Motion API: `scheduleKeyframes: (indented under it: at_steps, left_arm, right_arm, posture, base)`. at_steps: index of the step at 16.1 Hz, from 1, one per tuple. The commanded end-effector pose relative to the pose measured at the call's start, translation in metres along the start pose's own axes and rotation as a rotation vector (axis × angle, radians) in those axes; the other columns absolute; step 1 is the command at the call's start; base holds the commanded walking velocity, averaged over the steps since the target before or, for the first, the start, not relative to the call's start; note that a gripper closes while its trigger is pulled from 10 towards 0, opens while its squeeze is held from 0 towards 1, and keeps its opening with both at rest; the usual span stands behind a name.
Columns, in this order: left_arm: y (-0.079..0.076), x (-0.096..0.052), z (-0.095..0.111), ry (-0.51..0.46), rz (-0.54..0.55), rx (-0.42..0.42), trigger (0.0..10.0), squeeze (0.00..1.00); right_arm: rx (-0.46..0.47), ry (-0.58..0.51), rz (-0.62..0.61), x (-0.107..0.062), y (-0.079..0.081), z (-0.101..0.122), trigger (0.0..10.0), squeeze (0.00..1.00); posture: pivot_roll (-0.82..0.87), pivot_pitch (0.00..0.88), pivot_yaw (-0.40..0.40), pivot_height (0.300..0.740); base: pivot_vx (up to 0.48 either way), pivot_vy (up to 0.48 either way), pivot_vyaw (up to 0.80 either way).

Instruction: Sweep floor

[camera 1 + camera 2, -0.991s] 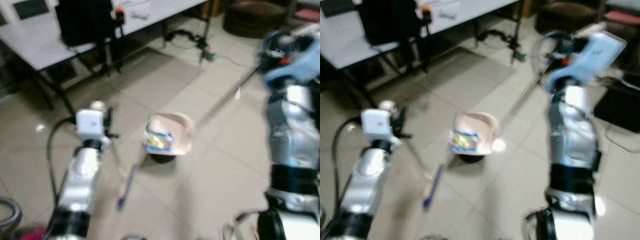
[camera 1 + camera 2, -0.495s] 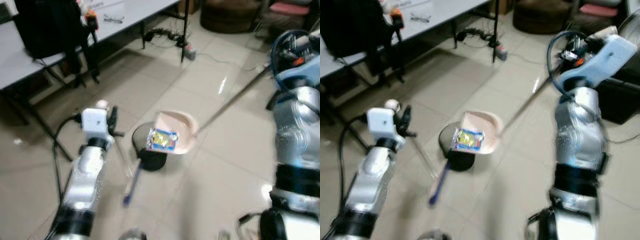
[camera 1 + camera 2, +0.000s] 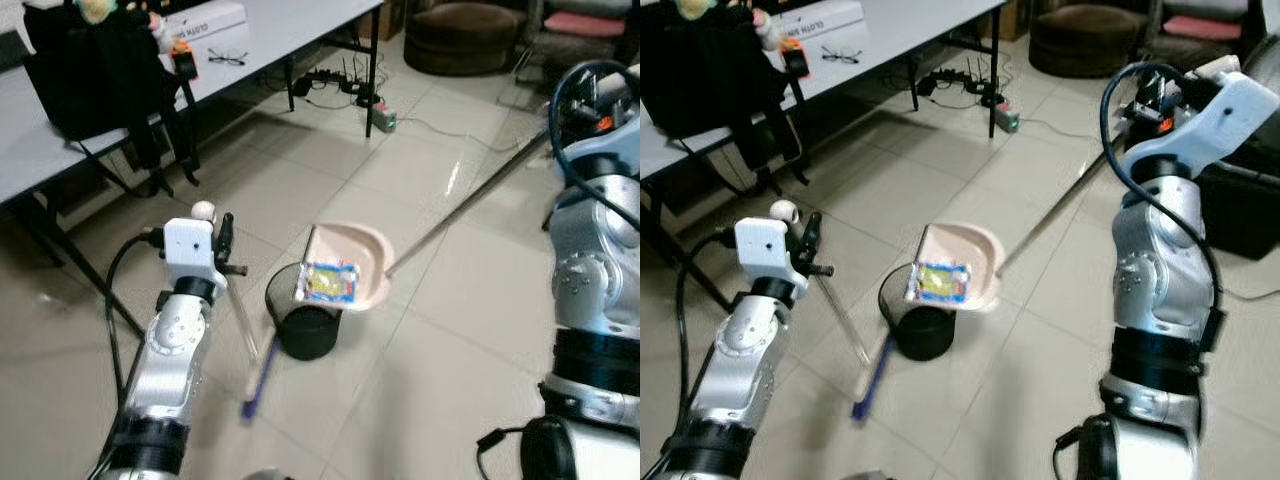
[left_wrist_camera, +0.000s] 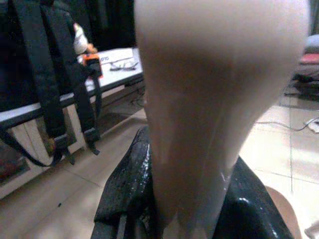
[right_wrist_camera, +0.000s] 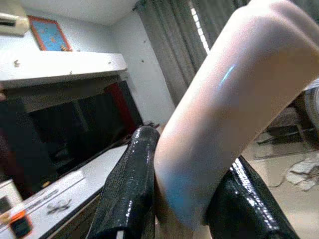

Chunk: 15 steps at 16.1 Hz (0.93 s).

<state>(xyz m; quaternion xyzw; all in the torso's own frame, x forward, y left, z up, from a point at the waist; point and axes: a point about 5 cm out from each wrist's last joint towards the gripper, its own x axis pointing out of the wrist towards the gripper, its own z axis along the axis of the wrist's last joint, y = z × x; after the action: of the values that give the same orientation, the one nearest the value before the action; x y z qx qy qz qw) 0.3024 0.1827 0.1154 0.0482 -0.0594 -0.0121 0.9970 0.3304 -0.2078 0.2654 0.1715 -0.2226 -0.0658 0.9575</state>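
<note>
Tiled floor (image 3: 470,330) is lying open on the robot's right; a table (image 3: 290,25) with a backpack (image 3: 90,70) is bordering the far left. In the eye views, a dustpan (image 3: 350,265) holding a wrapper (image 3: 328,282) is tilting over a bin (image 3: 305,320), partly hiding its rim. A broom (image 3: 250,350) is slanting beside the bin. In the left wrist view, the left gripper (image 4: 199,199) is clamping the broom handle, which is blocking most of the scene. In the right wrist view, the right gripper (image 5: 179,199) is gripping the dustpan handle (image 5: 224,109).
</note>
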Motion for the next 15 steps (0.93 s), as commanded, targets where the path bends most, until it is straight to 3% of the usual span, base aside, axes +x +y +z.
scheduleKeyframes:
  at_steps: [1,15]
  left_arm:
    - [0.0034,0.0043,0.0108,-0.047,0.011,0.019,10.0,0.00]
    - [0.0032,0.0053,0.0100,-0.042,0.011,0.010,10.0,0.00]
  right_arm:
    - [0.032,-0.064,0.034,0.0032,0.0093,0.0131,10.0,0.00]
    - [0.022,-0.062,0.026,0.0030,0.0080,0.0098,10.0,0.00]
  posture:
    - [-0.06,0.014,0.052,0.740]
    - [-0.06,0.014,0.054,0.740]
  base:
    - [0.349,0.000,0.00]
    - [0.338,0.000,0.00]
